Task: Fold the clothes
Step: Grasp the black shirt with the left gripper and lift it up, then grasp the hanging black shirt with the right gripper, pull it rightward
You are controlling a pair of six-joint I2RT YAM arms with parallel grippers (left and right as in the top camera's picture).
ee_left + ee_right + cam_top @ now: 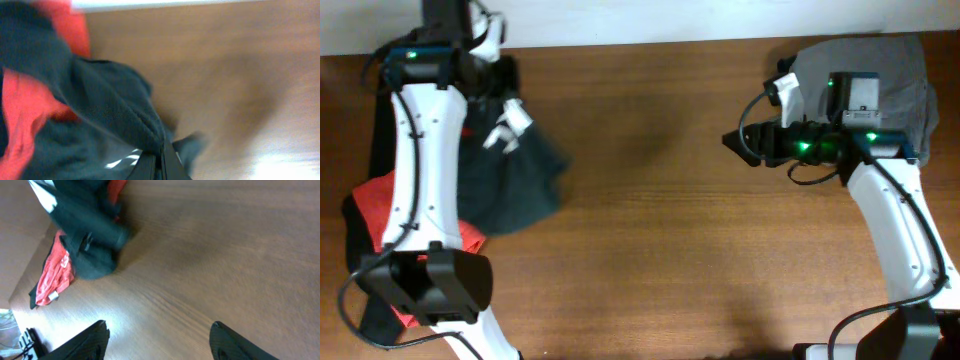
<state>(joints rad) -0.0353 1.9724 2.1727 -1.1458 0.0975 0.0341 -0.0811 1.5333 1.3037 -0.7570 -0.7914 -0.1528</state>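
Observation:
The clothes lie in a heap at the table's left side. A dark T-shirt (525, 185) is uppermost, and a red T-shirt (378, 198) shows beside and under my left arm. My left gripper (506, 128) is shut on a fold of the dark T-shirt (115, 115), pinching the cloth between its jaws (161, 156). The red T-shirt (22, 107) bunches to its left. My right gripper (732, 141) hovers open over bare wood at the right, pointing left. Its fingers stand wide apart with nothing between them (159, 329). From there the dark T-shirt (95, 255) and red T-shirt (54, 275) lie far ahead.
A grey garment (895, 75) lies at the table's back right corner, under and behind my right arm. Bare brown tabletop (660, 220) stretches between the two arms. The back edge of the table runs along the top of the overhead view.

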